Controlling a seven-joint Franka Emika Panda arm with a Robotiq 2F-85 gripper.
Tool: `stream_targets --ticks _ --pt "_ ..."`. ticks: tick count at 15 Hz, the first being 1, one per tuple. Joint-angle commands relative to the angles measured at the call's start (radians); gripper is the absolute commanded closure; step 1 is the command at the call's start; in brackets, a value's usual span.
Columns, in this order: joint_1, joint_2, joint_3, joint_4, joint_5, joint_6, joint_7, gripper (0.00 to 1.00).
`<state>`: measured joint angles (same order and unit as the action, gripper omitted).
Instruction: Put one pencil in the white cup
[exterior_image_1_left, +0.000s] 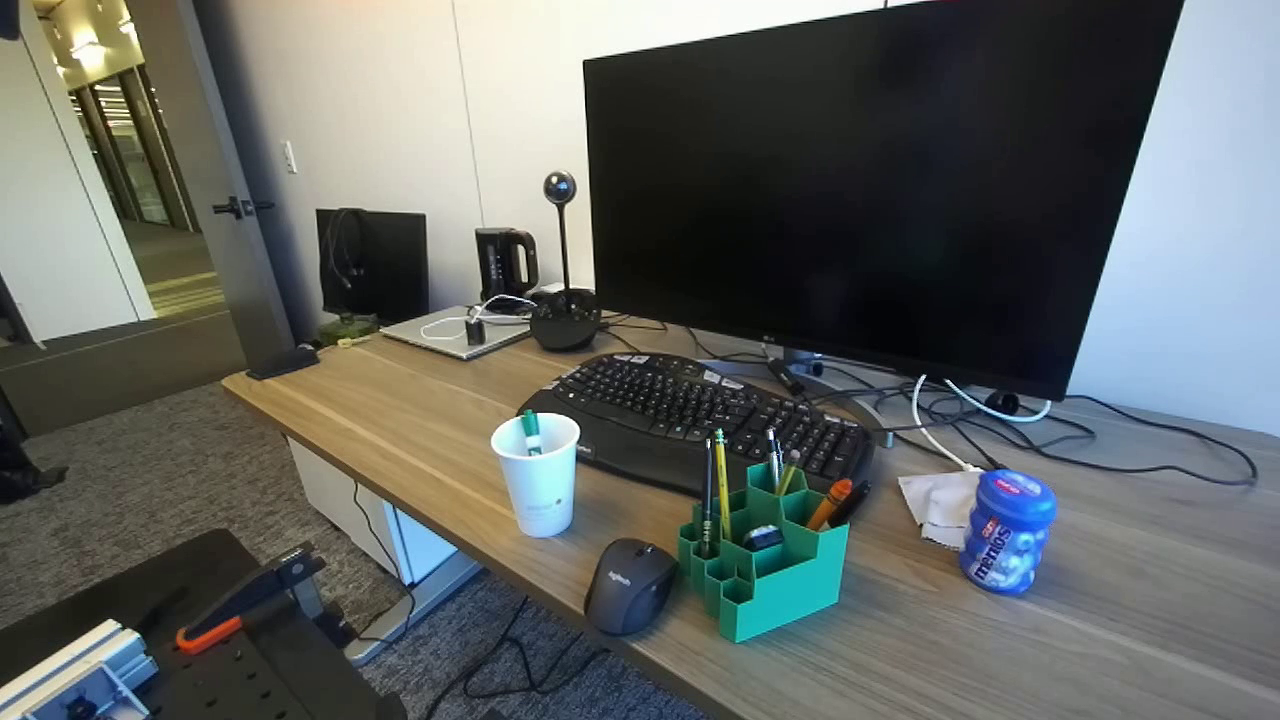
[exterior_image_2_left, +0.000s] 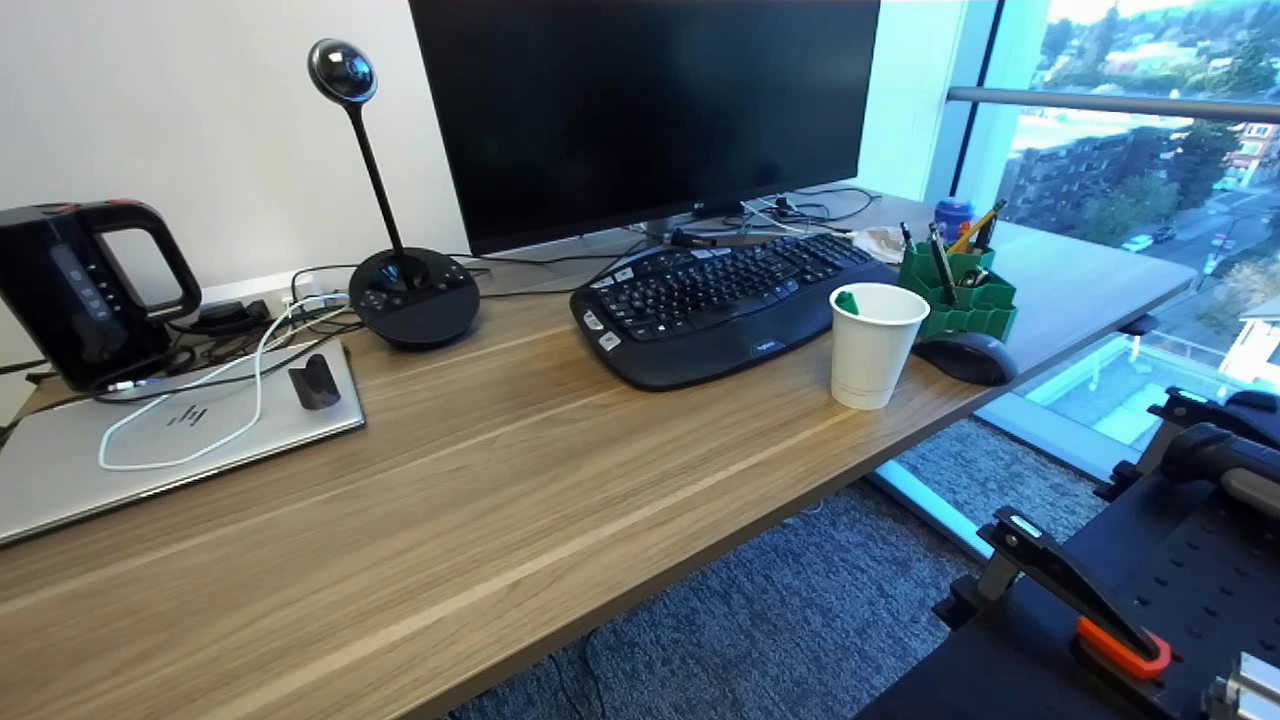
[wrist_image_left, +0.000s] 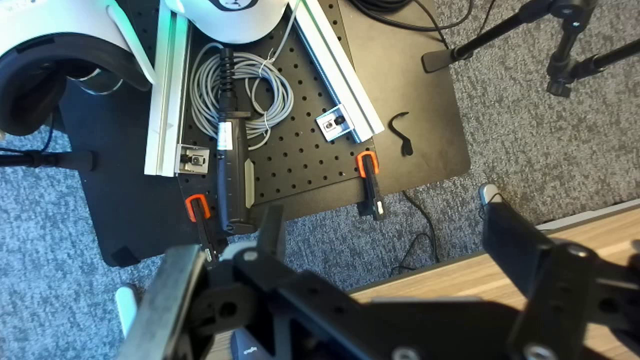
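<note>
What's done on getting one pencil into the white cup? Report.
Done: nothing visible; the white cup shows only a green-capped marker. In hand: nothing; the gripper stands open, empty. Left: the whole transfer; the yellow pencil sits in the green organiser.

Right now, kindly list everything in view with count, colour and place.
White cup: 1, white, near desk edge
Pen or marker: 1, green and white, in cup
Mouse: 1, grey, beside cup
Organiser: 1, green, beside mouse
Pencil: at least 1, yellow, in organiser
Other writing tools: several, mixed colours, in organiser
Large monitor: 1, black, on desk
Keyboard: 1, black, before monitor
Mentos container: 1, blue, beside white paper
Webcam: 1, black, beside monitor
Laptop: 1, silver, on desk
Kettle: 1, black, near laptop
Headset: 1, white and black, on black table
Clamps: 2, black and orange, table edge
Cables: several, mixed colours, desk and table
Gripper: 1, black, wrist view, open
</note>
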<state>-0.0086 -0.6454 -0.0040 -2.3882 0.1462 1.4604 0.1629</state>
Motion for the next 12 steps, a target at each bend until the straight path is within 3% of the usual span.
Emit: stream_targets --ticks 1,6,12 --pt "-0.015 0.001 0.011 0.002 0.005 -0.003 -0.007 0.0" --pt "-0.025 0.013 0.014 -0.007 -0.038 0.02 -0.018 0.0" --pt "-0.04 0.038 -0.008 -0.053 -0.145 0.157 -0.055 0.0"
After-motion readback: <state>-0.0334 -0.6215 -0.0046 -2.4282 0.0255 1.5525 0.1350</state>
